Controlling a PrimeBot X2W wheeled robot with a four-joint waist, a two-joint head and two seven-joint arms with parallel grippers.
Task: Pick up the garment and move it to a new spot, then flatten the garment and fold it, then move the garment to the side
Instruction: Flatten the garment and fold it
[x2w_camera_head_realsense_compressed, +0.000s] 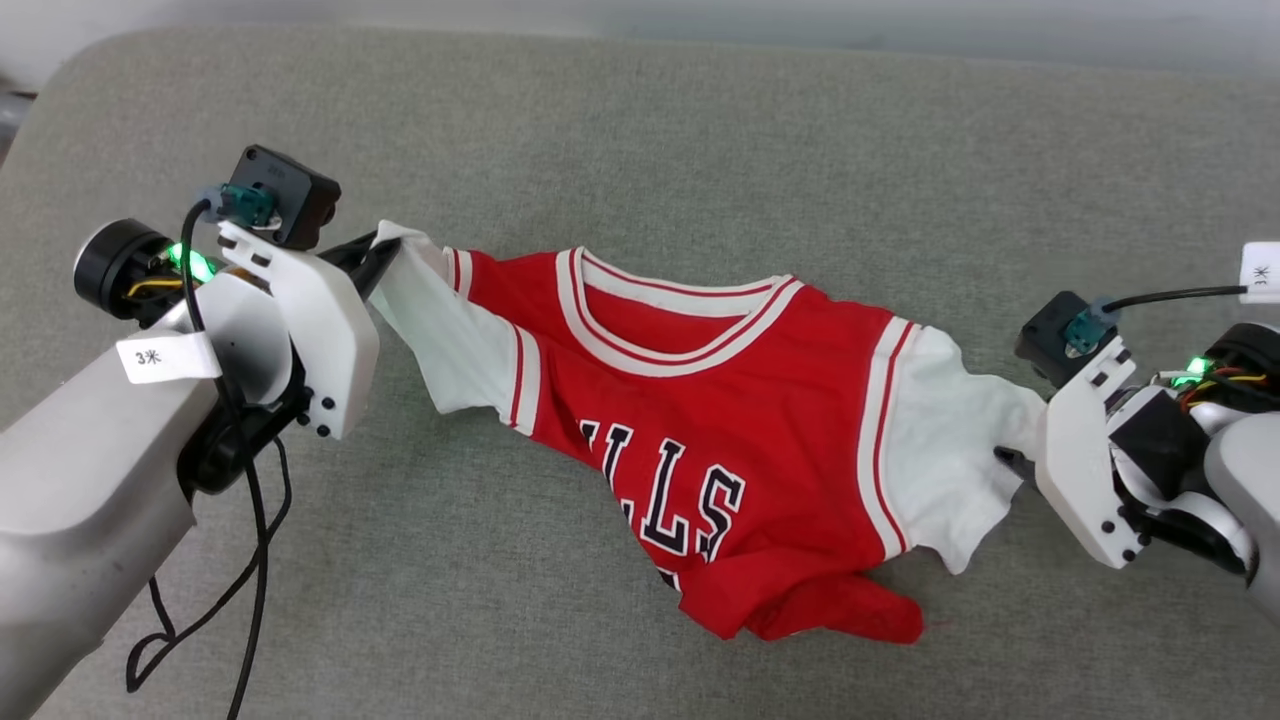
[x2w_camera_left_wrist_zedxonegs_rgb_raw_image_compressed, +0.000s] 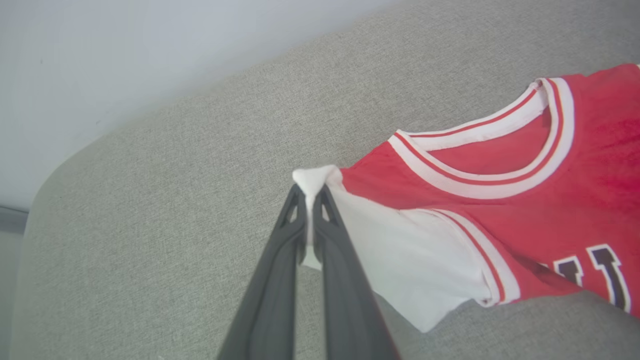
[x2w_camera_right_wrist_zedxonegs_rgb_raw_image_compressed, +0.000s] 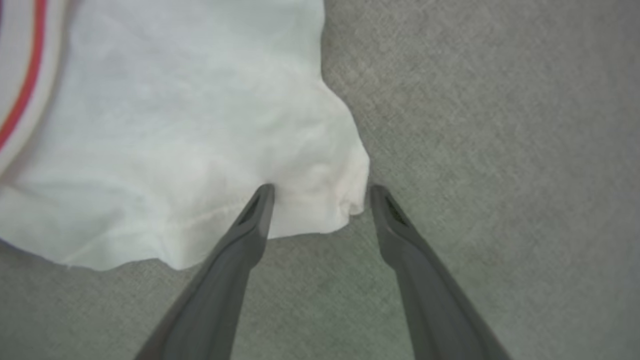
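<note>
- Left gripper (x2w_camera_left_wrist_zedxonegs_rgb_raw_image_compressed: 310, 194), on a pale forearm reaching in from the lower left of the head view, has its two long dark fingers pressed together on the tip of one white sleeve.
- Red basketball jersey shirt with white sleeves (x2w_camera_head_realsense_compressed: 720, 400) lies chest-up and rumpled on the grey woven fabric cushion (x2w_camera_head_realsense_compressed: 640, 130), stretched between both arms.
- Right gripper (x2w_camera_right_wrist_zedxonegs_rgb_raw_image_compressed: 320, 192), reaching in from the right, has its fingers spread, straddling the other sleeve's edge.
</note>
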